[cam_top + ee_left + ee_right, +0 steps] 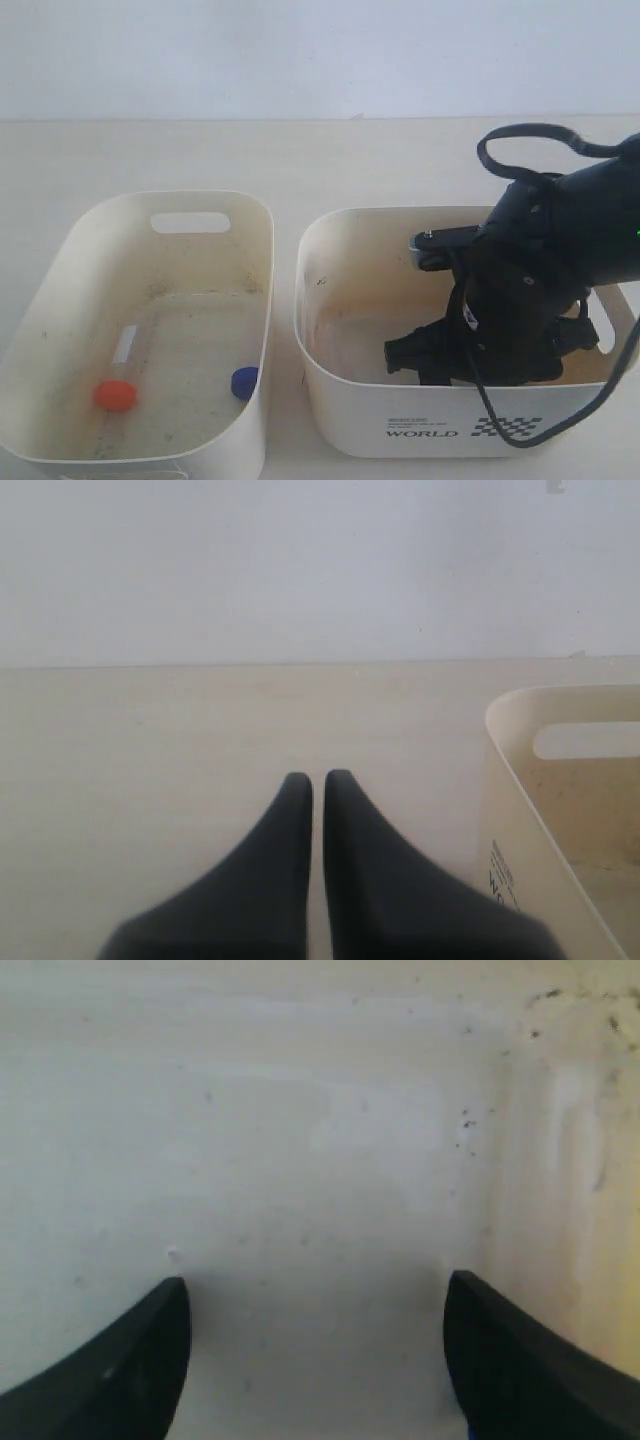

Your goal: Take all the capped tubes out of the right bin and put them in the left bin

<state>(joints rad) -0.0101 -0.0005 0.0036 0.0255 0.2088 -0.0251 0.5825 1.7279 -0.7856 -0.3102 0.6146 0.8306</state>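
Right jaws apart inside right bin (340,400), grimy wall (300,1160) close ahead; left jaws together above table (150,730).

The right arm (560,230) hides much of the floor inside the right bin (340,395).

Plain cream rounded plastic tub (90,250); orange-red round tube cap (115,394), blue round tube cap (243,382); cream plastic tub (350,410) printed black "WORLD" (checker pattern alongside)
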